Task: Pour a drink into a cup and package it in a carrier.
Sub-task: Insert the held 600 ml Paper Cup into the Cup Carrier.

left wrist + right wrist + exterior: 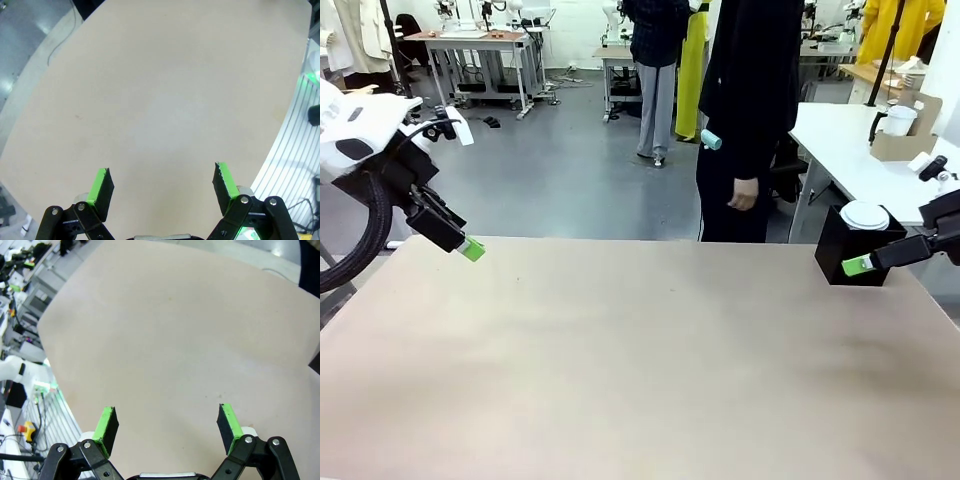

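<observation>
My left gripper hangs over the table's far left corner, open, with nothing between its green pads. At the far right my right gripper is open too, and bare tabletop lies between its fingers. Just behind it stands a black box with a round white lid showing at its top; I cannot tell whether a cup sits under that lid. The dark drink and the tall cup's body are out of view. A brown cardboard piece on the side table may be the carrier.
The tan table is bare under both arms. A person in black stands at the far edge, one hand hanging down. On the white side table at the back right, a white jug with a black handle stands by the cardboard.
</observation>
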Robot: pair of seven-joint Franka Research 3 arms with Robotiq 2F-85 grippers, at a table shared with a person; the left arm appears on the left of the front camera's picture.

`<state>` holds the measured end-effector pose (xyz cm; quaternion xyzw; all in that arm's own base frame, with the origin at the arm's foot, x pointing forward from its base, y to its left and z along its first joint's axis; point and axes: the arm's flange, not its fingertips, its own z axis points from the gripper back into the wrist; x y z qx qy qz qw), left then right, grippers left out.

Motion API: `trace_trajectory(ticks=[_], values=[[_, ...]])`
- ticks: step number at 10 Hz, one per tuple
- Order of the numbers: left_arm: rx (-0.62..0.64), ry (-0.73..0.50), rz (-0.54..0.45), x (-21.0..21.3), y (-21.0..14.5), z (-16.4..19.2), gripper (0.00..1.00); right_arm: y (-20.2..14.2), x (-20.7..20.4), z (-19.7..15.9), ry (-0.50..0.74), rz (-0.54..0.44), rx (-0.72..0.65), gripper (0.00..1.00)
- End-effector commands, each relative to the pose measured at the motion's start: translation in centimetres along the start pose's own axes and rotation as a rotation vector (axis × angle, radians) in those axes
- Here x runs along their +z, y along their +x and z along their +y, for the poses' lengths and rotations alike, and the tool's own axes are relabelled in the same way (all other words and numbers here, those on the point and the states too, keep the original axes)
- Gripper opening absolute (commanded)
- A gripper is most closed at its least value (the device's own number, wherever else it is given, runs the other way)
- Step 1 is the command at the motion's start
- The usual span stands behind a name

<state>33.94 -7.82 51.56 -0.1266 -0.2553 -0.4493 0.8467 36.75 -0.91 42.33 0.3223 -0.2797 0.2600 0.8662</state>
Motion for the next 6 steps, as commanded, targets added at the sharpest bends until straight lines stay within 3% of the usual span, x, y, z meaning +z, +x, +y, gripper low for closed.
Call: trace_trajectory(ticks=[1,6], values=[[0.01,-0.002,0.002,0.03,-0.08,-0.01,1.0,0.01,0.13,0.01,-0.011,-0.003,-0.007,1.0],[0.01,-0.002,0.002,0.03,-0.08,-0.01,1.0,0.01,0.13,0.01,-0.011,-0.003,-0.007,1.0]])
